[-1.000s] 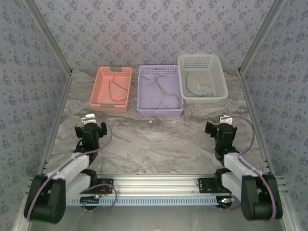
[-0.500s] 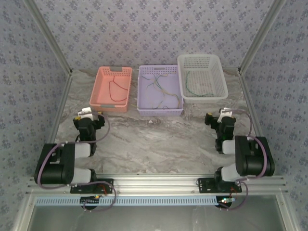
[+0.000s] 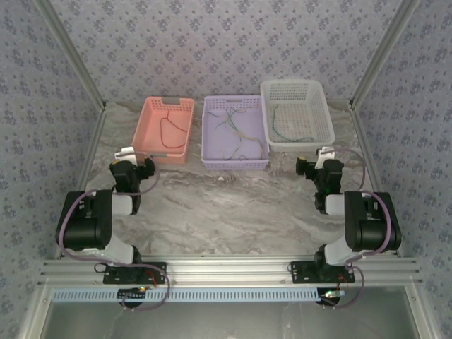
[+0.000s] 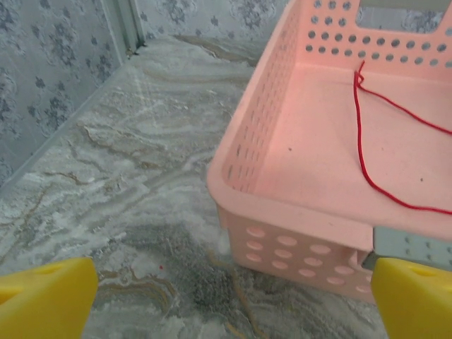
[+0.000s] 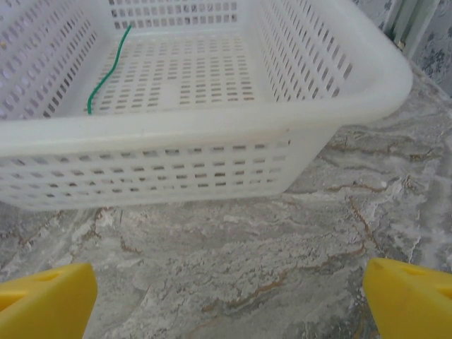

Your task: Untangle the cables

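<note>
The left hand (image 3: 133, 164) and right hand (image 3: 319, 164) stood wide open, holding nothing. The tangled cables (image 3: 236, 134) lay in the purple basket (image 3: 234, 164) by the surface's far edge. Best to pinch one loose end low, then draw it out slowly.

From the left wrist, the pink basket (image 4: 296, 205) runs off the top and right edges. The red cable (image 4: 360, 141) inside it leaves at the right, its far end unseen, and the yellow fingertips (image 4: 42, 300) of the left tool (image 4: 227, 300) are cut to two corners by the bottom edge. From the right wrist, the white basket (image 5: 212, 120) is cropped at top and left, the green cable (image 5: 106, 70) drops out of sight behind the near rim, and the fingertips (image 5: 409, 296) of the right tool (image 5: 226, 300) are likewise clipped. From above, the thin cables (image 3: 236, 131) in the purple basket (image 3: 234, 162) are too fine to tell which crosses which.
</note>
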Robot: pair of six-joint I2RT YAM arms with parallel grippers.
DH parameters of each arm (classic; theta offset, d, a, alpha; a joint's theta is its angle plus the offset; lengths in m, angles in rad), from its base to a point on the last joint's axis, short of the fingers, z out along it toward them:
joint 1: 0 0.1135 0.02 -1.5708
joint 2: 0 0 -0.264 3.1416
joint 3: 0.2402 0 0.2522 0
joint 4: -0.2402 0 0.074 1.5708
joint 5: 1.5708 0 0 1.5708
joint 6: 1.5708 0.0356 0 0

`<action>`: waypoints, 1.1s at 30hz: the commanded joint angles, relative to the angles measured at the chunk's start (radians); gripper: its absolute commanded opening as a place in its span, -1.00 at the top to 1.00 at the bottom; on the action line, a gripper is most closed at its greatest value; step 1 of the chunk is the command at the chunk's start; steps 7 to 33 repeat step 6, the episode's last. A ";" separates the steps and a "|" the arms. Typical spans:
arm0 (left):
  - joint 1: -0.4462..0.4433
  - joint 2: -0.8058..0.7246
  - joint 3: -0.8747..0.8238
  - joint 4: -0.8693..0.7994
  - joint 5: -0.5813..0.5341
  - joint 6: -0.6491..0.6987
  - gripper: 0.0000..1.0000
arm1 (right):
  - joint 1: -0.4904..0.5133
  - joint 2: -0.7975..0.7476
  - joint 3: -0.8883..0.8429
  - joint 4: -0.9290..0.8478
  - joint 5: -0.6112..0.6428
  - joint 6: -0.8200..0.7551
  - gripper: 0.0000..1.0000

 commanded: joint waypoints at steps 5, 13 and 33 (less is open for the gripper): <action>0.004 -0.005 0.005 -0.027 0.025 -0.004 -0.98 | 0.021 0.013 0.013 -0.031 0.056 -0.025 -0.98; 0.004 -0.005 0.005 -0.027 0.026 -0.004 -0.99 | 0.020 0.014 0.011 -0.027 0.061 -0.021 -0.98; 0.004 -0.005 0.005 -0.027 0.026 -0.004 -0.99 | 0.020 0.014 0.011 -0.027 0.061 -0.021 -0.98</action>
